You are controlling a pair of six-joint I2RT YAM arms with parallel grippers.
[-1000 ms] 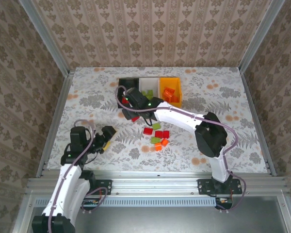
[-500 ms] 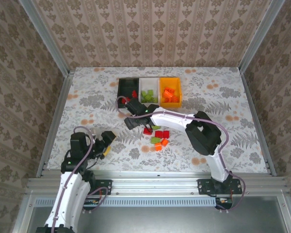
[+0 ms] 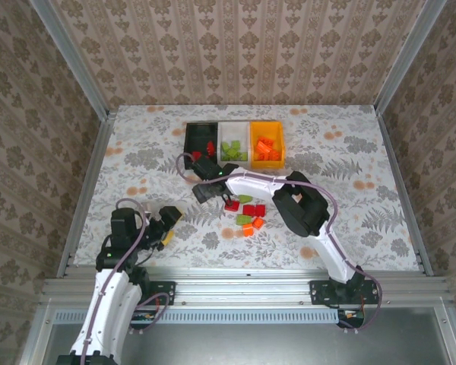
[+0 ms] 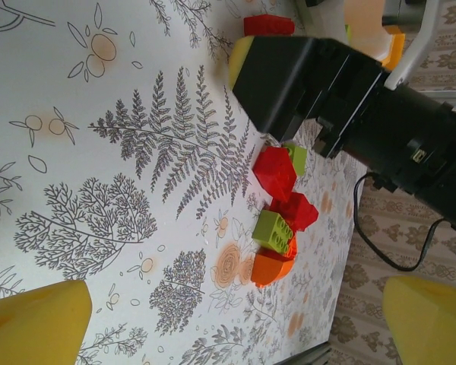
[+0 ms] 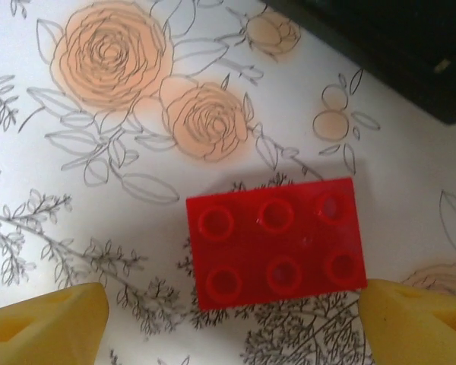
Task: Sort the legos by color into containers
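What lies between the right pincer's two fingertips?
A single red lego lies studs-up on the flowered table, between the open right pincer and its yellow fingertips; the right wrist view shows it.

Three joined containers stand in a row toward 12 o'clock on the surface. The black bin holds red bricks, the white bin holds lime green bricks, and the orange-yellow bin holds orange bricks. At 6 o'clock from the white bin lies a loose cluster of red, green and orange legos. One red six-stud brick lies flat, studs up.
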